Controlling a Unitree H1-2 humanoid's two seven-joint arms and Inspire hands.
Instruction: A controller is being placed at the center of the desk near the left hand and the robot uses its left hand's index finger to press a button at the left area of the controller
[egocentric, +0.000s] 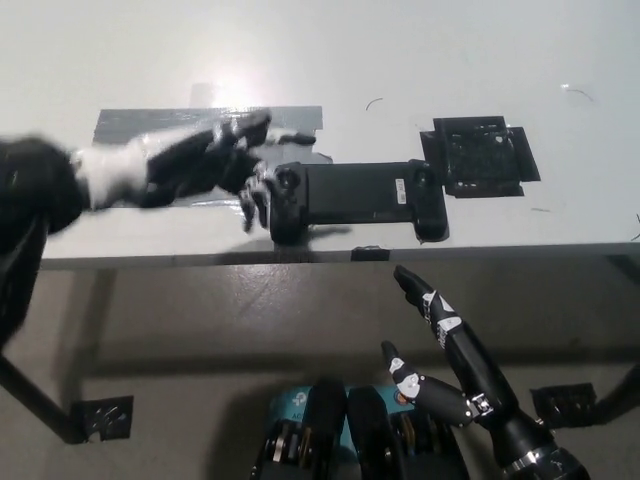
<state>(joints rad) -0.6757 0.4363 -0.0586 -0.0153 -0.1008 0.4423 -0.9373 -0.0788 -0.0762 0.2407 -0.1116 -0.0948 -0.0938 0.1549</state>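
The black controller (355, 194) lies lengthwise on the white desk (330, 60), close to the front edge. My left hand (205, 160) is blurred by motion just left of the controller's left grip, its fingers spread and holding nothing. Some fingertips (250, 205) hang down beside the left grip; I cannot tell whether they touch it. My black right hand (450, 345) rests open below the desk's front edge at the lower right, away from the controller.
A strip of grey tape (130, 124) lies under and behind the left hand. A black tape patch (482, 156) sits right of the controller. A small piece of black tape (368, 253) sits on the desk's front edge (500, 250).
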